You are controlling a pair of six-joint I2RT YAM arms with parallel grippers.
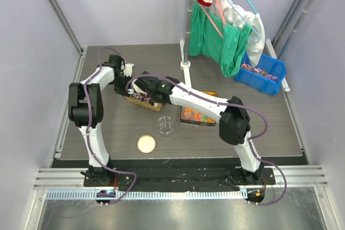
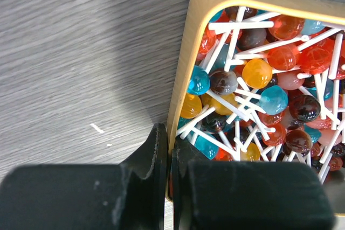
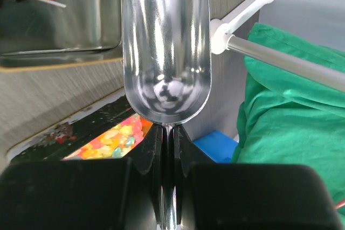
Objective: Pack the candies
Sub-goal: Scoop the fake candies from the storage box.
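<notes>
My left claw (image 2: 168, 152) was pinched on the wooden rim of the lollipop tray (image 2: 186, 52), with one finger outside and one among the lollipops (image 2: 256, 74). My right claw (image 3: 168, 133) gripped the thin handle of a metal scoop (image 3: 166, 41), its bowl pointing away beside that tray. The candies (image 1: 260, 72) lay in the tray pinched by my left claw.

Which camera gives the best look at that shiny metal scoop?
The right wrist view: the scoop fills the frame, its bowl looking empty and its handle clamped in the right pincer. In the top view I cannot make it out; the left wrist view misses it entirely.
</notes>
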